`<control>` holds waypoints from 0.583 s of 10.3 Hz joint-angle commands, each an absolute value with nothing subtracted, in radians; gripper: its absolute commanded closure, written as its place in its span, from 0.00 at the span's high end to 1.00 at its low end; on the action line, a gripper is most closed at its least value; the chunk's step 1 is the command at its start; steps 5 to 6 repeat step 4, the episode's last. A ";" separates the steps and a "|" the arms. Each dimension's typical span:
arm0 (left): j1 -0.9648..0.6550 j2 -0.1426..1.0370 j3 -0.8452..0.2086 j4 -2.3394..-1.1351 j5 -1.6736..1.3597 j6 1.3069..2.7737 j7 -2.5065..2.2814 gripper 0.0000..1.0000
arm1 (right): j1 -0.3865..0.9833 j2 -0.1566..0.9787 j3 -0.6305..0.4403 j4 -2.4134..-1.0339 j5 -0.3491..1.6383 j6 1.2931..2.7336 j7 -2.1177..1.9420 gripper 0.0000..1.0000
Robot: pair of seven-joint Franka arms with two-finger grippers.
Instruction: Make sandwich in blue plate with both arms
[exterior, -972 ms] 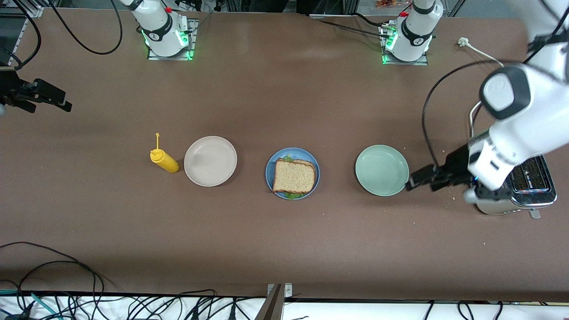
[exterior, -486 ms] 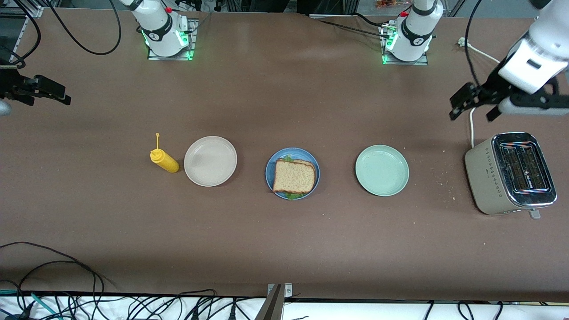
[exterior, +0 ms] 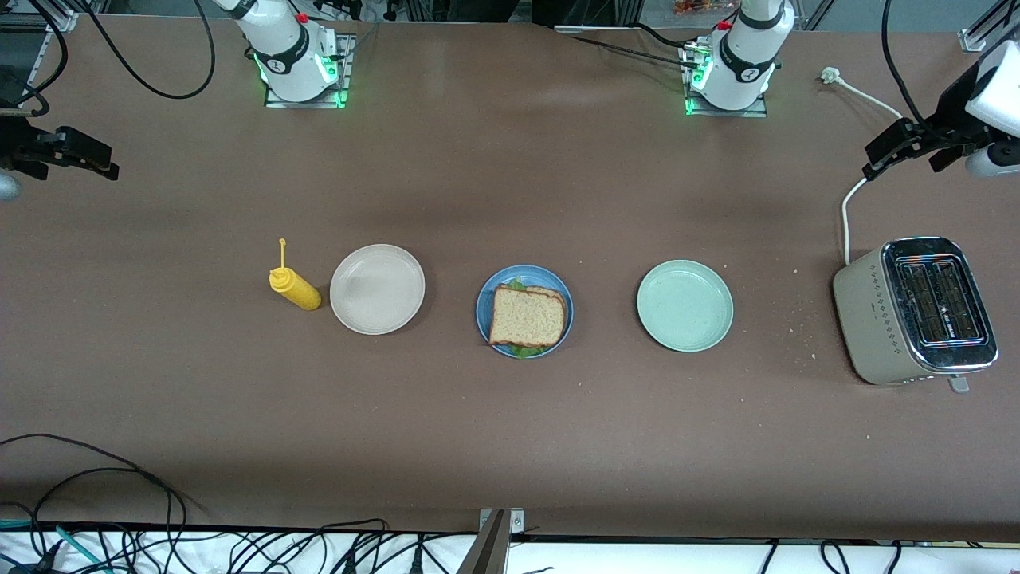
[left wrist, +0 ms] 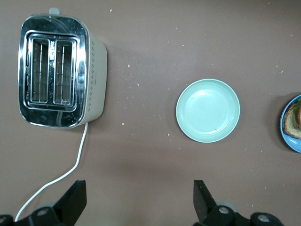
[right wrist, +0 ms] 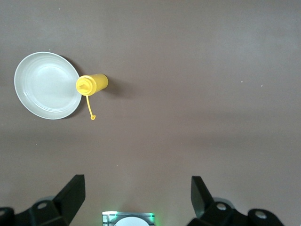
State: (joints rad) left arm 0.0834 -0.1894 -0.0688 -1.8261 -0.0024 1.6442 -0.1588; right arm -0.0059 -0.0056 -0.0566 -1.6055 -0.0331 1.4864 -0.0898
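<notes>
The sandwich (exterior: 527, 316), a brown bread slice on top with green lettuce showing at its edges, lies on the blue plate (exterior: 484, 304) in the middle of the table. In the left wrist view the blue plate (left wrist: 288, 136) and the sandwich (left wrist: 294, 117) show only at the frame's edge. My left gripper (exterior: 902, 166) hangs open and empty over the toaster's white cord at the left arm's end of the table; its fingers stand wide apart around bare table (left wrist: 139, 197). My right gripper (exterior: 73, 167) is open and empty over the right arm's end (right wrist: 136, 195).
A pale green plate (exterior: 684, 305) sits beside the blue plate toward the left arm's end, and a toaster (exterior: 916, 311) with its white cord (exterior: 846, 215) stands past it. Toward the right arm's end are a beige plate (exterior: 377, 288) and a yellow squeeze bottle (exterior: 295, 288). Crumbs dot the table near the toaster.
My left arm has risen from beside the pale green plate and toaster and drawn back toward its end of the table. The right gripper has drifted slightly toward the bases' side.
</notes>
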 commanded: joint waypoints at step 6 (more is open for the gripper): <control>0.086 -0.179 -0.084 -1.799 0.028 1.609 -0.176 1.00 | -0.002 -0.005 -0.049 -1.583 0.008 1.470 -0.094 1.00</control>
